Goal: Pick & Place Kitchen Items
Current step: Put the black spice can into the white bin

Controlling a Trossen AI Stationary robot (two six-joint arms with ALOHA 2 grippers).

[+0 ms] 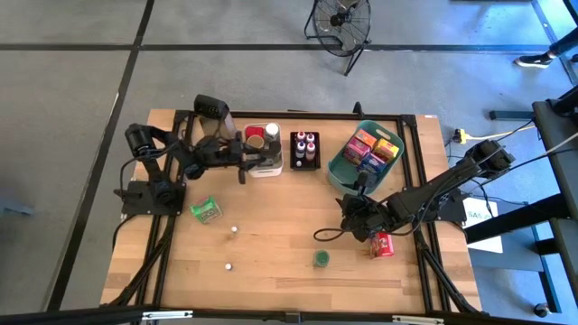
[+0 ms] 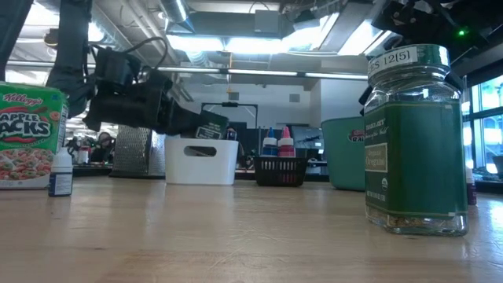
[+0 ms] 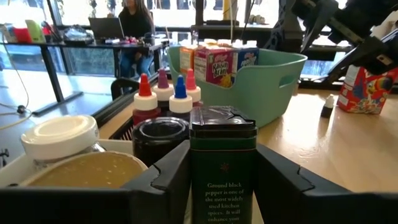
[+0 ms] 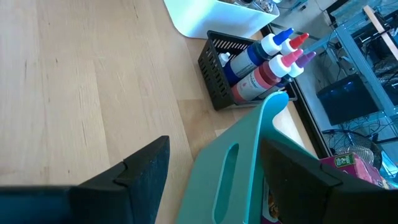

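Left claw (image 1: 254, 165) up at the far side of the bench (image 1: 271, 244), over the white bin (image 1: 265, 169), fingers clamped on either side of a dark green pepper tin (image 3: 222, 163) held upright. Inside the bin just beside the tin: a white-lidded jar (image 3: 60, 136), a black-lidded jar (image 3: 160, 133) and a tan-topped round can (image 3: 87, 170). Next to the bin, black tray (image 1: 305, 150) with four little capped squeeze bottles (image 3: 165, 93), red, purple and blue tips. Beyond that, teal basket (image 1: 341, 171) carrying small cereal boxes (image 1: 375, 148) in blue, pink, orange and yellow. Right claw (image 1: 358, 191) raised by the near wall of the teal basket, fingers spread apart with nothing between them, the basket's rim showing between the dark tips in the right wrist view. Red cereal box (image 1: 383, 245) standing on the bench beside the right arm. Green cereal packet (image 1: 207, 210) standing near the left arm's base. Green-lidded spice jar (image 1: 321, 259) upright toward the front edge, looming large in the low view. Two tiny white-capped bottles (image 1: 233, 229) well apart on the open wood.
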